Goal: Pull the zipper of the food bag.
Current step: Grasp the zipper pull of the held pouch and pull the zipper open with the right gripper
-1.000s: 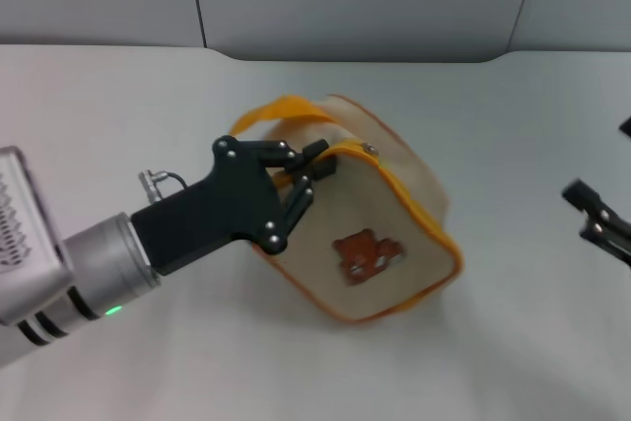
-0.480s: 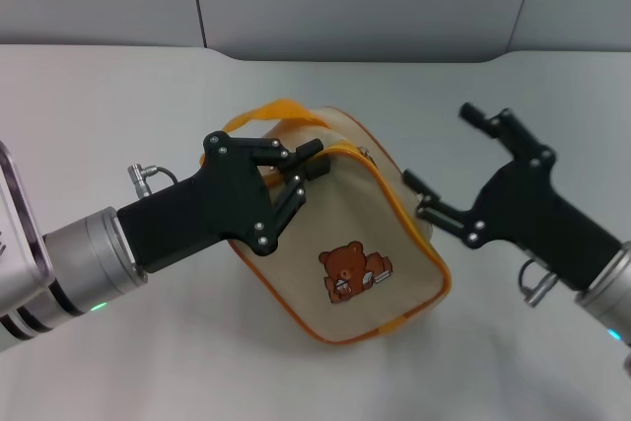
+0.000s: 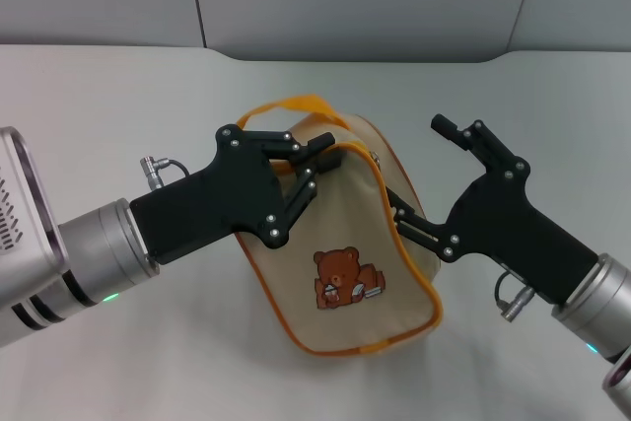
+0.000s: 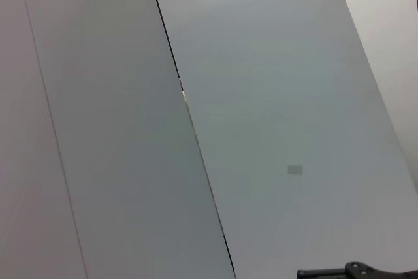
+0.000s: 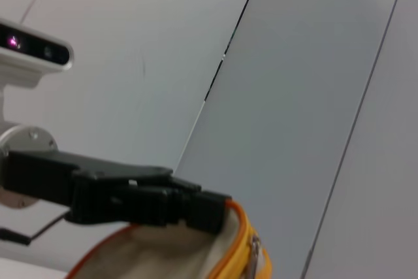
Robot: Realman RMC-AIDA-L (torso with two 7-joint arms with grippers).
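The little zipper tab sits just past the open right gripper.

The left gripper (image 3: 314,167) pinches the top corner of the food bag (image 3: 340,263) on the table (image 3: 99,96). The right gripper (image 3: 419,179) has its jaws spread wide beside the bag. The zipper (image 3: 374,157) tab lies at about 9 o'clock from it, nearer the right arm. The zip band runs toward 5 o'clock.

The bag (image 3: 345,263) sits on the table (image 3: 118,96). The left gripper (image 3: 317,160) is at its left, the right gripper (image 3: 419,176) at its right.
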